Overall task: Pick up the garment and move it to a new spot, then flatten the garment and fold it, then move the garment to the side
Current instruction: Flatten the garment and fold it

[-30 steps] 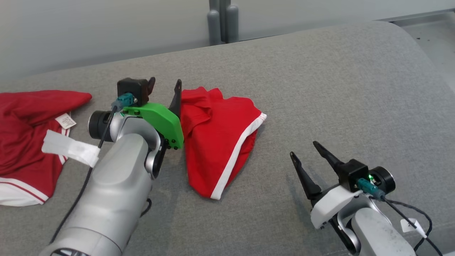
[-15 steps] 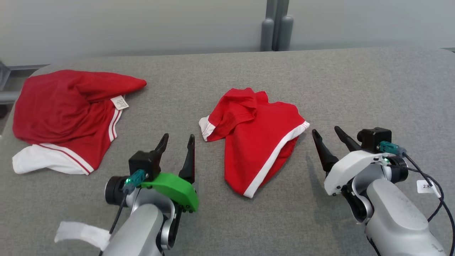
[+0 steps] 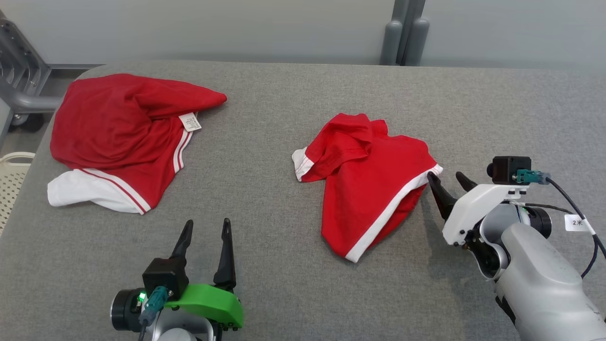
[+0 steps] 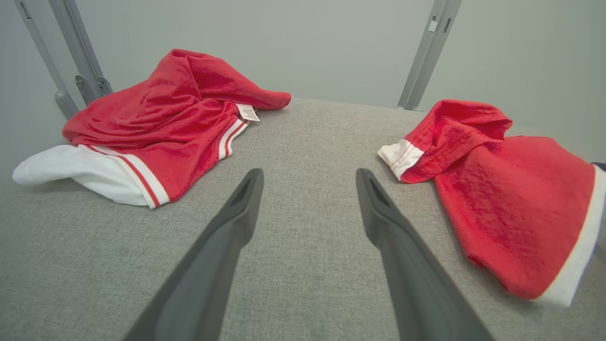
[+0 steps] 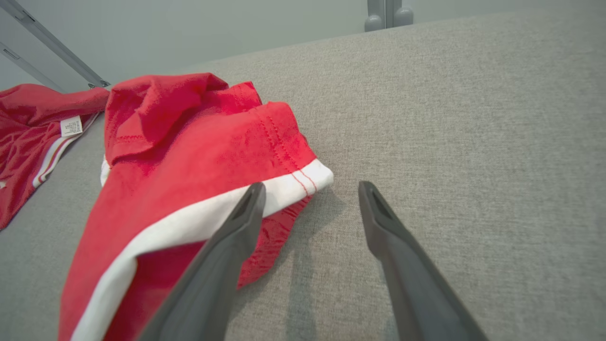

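A crumpled red garment with white trim lies at mid-table, also seen in the left wrist view and the right wrist view. My right gripper is open at its right, white-hemmed corner. In the right wrist view that corner lies just beyond and between the fingertips; whether they touch it I cannot tell. My left gripper stands open and empty over bare table near the front edge, left of the garment.
A second, larger red garment with white bands and a label lies at the table's far left. The grey padded table has rounded corners. A metal rack and a white basket stand off its left side.
The head camera has turned, shifting the whole picture. My left gripper has pulled back from the garment's left side to the near edge. My right gripper has come up to the garment's right corner.
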You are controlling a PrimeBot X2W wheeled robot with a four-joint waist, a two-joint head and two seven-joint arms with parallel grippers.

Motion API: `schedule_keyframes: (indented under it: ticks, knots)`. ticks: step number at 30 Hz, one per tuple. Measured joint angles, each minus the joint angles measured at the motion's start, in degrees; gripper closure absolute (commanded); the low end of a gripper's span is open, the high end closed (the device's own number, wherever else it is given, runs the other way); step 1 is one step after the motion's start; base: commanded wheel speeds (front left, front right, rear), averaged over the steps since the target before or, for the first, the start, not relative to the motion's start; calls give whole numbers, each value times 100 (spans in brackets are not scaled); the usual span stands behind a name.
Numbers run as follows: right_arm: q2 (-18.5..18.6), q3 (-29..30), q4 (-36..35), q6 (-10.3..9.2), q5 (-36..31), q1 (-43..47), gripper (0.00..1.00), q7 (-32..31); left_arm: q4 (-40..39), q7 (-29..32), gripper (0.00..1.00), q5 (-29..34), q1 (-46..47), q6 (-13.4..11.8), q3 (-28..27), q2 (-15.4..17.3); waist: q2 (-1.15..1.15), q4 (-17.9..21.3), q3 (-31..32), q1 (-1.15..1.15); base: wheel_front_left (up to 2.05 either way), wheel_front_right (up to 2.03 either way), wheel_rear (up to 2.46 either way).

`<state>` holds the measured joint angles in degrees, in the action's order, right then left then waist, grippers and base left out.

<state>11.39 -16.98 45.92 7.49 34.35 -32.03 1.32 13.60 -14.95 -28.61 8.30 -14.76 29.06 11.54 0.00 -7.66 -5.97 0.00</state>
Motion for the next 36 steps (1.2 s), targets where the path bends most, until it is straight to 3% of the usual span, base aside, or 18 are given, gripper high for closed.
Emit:
schedule_keyframes:
  ticks: [4,6,10,17,21,25,27,28,36]
  knots:
    - [42,-111,168,0,62,-43,0,-43,-18,24,0,-10,-37,-47,-59,74,0,-53,-29,0,0,0,0]
    - [37,-177,222,0,123,-97,18,-74,-34,36,0,-11,-39,-66,-62,98,0,-70,-51,0,0,0,0]
    - [46,-311,307,0,208,-226,25,-169,-57,85,0,-11,-37,-89,-52,148,0,-90,-108,0,0,0,0]
    - [66,-421,489,0,394,-367,54,-174,-56,144,0,-11,-32,-89,4,163,0,-107,-128,0,0,0,0]
    - [59,-480,614,0,493,-398,58,-157,-57,160,0,-18,-30,-89,40,169,0,-127,-141,0,0,0,0]
    - [32,-545,670,0,616,-464,75,-121,-64,176,0,-18,-25,-89,56,181,0,-146,-159,0,0,0,0]
    - [42,-592,680,0,649,-483,97,-83,-68,177,0,-18,-11,-89,60,186,0,-157,-181,0,0,0,0]
    - [55,-614,691,0,659,-493,100,-64,-68,177,0,-19,-3,-89,60,186,0,-163,-187,0,0,0,0]
    - [168,-757,649,0,849,-590,100,65,-8,175,0,-59,-7,-96,64,185,0,-154,-145,0,0,0,0]
